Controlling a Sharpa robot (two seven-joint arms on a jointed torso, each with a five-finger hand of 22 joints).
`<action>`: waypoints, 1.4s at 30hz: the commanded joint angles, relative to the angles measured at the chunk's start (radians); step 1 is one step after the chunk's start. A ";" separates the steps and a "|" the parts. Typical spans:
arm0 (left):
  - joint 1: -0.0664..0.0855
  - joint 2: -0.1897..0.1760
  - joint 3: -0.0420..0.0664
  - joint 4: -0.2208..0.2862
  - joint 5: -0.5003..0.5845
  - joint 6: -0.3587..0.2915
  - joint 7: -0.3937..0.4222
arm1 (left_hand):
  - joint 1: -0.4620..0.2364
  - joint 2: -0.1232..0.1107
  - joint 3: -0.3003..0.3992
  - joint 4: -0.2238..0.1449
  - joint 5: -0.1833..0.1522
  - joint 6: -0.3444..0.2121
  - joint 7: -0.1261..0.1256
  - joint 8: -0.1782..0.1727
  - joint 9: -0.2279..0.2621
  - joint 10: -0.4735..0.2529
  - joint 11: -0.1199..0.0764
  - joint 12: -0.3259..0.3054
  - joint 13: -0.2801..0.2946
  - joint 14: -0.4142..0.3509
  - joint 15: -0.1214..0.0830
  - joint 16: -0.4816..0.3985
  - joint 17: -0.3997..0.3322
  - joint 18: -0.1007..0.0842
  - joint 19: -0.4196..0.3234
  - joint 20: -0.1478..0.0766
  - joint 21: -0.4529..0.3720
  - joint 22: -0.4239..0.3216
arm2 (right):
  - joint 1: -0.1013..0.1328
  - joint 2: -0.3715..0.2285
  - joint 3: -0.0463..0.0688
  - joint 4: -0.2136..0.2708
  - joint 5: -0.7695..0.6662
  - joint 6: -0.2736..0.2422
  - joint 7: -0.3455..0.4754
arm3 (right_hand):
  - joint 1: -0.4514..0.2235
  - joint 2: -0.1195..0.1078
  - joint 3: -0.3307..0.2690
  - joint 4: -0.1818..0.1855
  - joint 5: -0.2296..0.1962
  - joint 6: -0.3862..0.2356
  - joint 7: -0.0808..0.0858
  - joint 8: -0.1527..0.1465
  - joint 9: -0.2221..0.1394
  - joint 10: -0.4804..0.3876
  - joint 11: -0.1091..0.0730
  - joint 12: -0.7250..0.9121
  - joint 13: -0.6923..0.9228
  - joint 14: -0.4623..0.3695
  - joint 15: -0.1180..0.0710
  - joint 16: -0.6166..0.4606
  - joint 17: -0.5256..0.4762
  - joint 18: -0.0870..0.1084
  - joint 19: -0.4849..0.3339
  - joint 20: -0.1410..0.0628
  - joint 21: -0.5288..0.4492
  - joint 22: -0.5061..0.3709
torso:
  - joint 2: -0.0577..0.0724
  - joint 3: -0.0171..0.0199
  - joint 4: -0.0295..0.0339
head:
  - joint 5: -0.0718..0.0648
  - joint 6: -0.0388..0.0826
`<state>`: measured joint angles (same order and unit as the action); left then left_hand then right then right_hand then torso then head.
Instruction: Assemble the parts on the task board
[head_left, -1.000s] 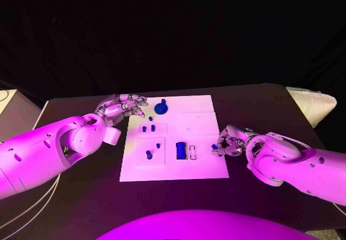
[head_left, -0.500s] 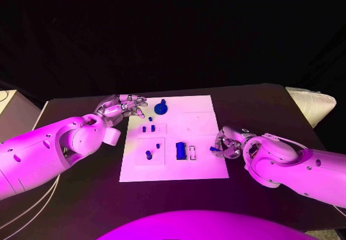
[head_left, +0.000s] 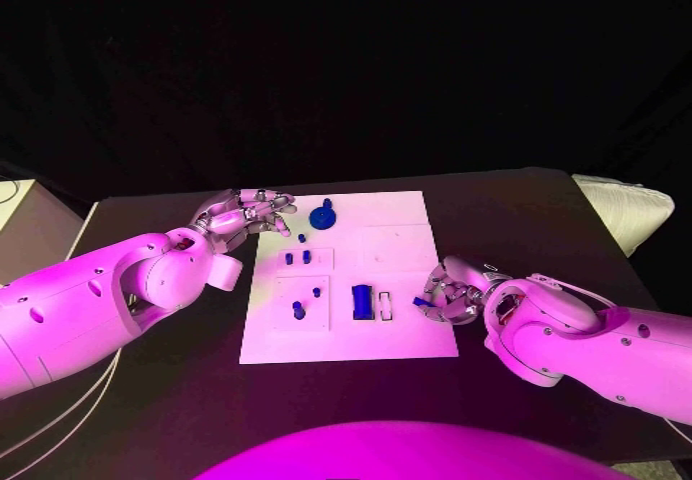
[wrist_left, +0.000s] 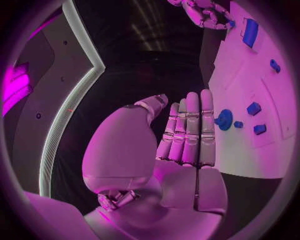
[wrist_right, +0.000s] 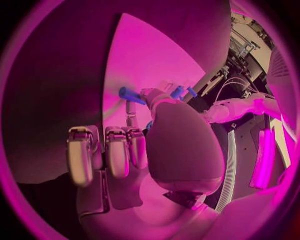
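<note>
- At the task board's (head_left: 397, 235) far-left corner, off its edge over the dark surface (head_left: 534, 215), sits the left hand (head_left: 240, 212). Its fingers (wrist_left: 190, 127) lie straight and pressed side by side, holding nothing.
- Just beside those fingers, on the board, lies the round blue part (head_left: 322, 214); a small blue peg (head_left: 300, 237) lies nearer the robot from it. In the left wrist view the round part sits beside the middle of the nearest finger, not touching them as far as I can tell.
- Nearer the robot on the board's left half lie two small blue pieces (head_left: 296, 258) side by side, then two more blue pieces (head_left: 299, 309) in a marked square.
- Near the board's middle stands the long blue block (head_left: 362, 302), its long axis running away from the robot, with a pale slot (head_left: 385, 304) just beside it on its right.
- At the board's right edge the right hand (head_left: 450, 295) pinches a small blue part (head_left: 423, 301) in its fingertips, the other fingers curled in. The part pokes toward the slot, which lies just to its left.
- I judge the right hand nearer the slot, so seating its part there looks like the coming move; the part's long axis would need to line up with the slot's.
</note>
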<state>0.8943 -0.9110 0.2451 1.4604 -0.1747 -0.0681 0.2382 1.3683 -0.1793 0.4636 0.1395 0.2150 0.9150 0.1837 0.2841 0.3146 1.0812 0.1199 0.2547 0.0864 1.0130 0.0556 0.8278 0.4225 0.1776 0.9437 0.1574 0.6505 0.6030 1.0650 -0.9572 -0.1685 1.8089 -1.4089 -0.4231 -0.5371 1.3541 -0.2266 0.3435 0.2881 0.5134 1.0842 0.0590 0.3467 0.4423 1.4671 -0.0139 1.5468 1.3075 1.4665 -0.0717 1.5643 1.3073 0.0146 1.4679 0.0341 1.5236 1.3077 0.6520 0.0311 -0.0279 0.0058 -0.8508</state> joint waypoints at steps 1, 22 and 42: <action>0.000 0.003 0.001 0.002 0.005 0.017 0.007 | -0.001 0.010 -0.001 0.006 0.001 0.003 0.001 -0.005 0.000 -0.002 0.004 -0.006 0.001 0.000 0.005 -0.005 0.001 0.004 0.005 0.000 -0.005 -0.002 | 0.011 0.009 0.003 0.016 0.107 -0.047 0.010 | -0.018 0.003 0.014 0.000 -0.002 0.005 -0.004 0.004 0.005 0.098 -0.006 0.008 0.256 0.104 -0.009 0.006 0.264 -0.007 0.093 -0.007 0.008 0.252 | 0.001 -0.0005 0.0008 | 0.000 0.002; 0.000 0.003 0.001 0.007 0.005 0.025 -0.004 | -0.002 0.011 -0.001 0.008 0.001 0.003 0.002 -0.005 0.000 -0.003 0.005 -0.007 0.001 0.000 0.005 -0.005 0.002 0.004 0.005 0.001 -0.006 -0.002 | 0.015 0.120 -0.002 -0.045 0.222 -0.043 -0.009 | -0.115 0.000 0.041 0.000 -0.015 0.009 -0.008 0.019 0.019 0.104 -0.009 0.024 0.263 0.104 -0.012 0.006 0.264 -0.008 0.094 -0.010 0.011 0.253 | 0.000 -0.0002 0.0013 | -0.010 -0.001; 0.000 -0.001 0.001 0.009 0.005 0.024 -0.004 | -0.002 0.011 -0.001 0.008 0.001 0.003 0.002 -0.005 0.000 -0.003 0.005 -0.007 0.001 0.000 0.005 -0.005 0.002 0.004 0.005 0.001 -0.006 -0.002 | 0.010 0.161 -0.004 -0.084 0.138 0.013 -0.023 | -0.143 -0.008 0.046 -0.005 -0.054 0.006 -0.009 0.022 0.023 0.104 -0.010 0.024 0.263 0.104 -0.012 0.006 0.264 -0.006 0.093 -0.011 0.004 0.252 | 0.001 0.0008 0.0011 | -0.008 -0.006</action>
<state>0.8943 -0.9122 0.2451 1.4662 -0.1746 -0.0615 0.2295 1.3683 -0.1793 0.4609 0.1421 0.2150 0.9150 0.1837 0.2842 0.3147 1.0812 0.1199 0.2547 0.0861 1.0130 0.0556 0.8278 0.4231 0.1777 0.9435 0.1573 0.6506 0.6019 1.0769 -0.7990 -0.1724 1.7258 -1.2363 -0.4395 -0.5565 1.2182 -0.2344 0.3843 0.2830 0.4645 1.0930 0.0502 0.3651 0.4677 1.4642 -0.0167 1.5688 1.3073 1.4664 -0.0791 1.5643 1.3079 0.0142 1.4643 0.0306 1.5312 1.3073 0.6523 0.0315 -0.0279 -0.0018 -0.8566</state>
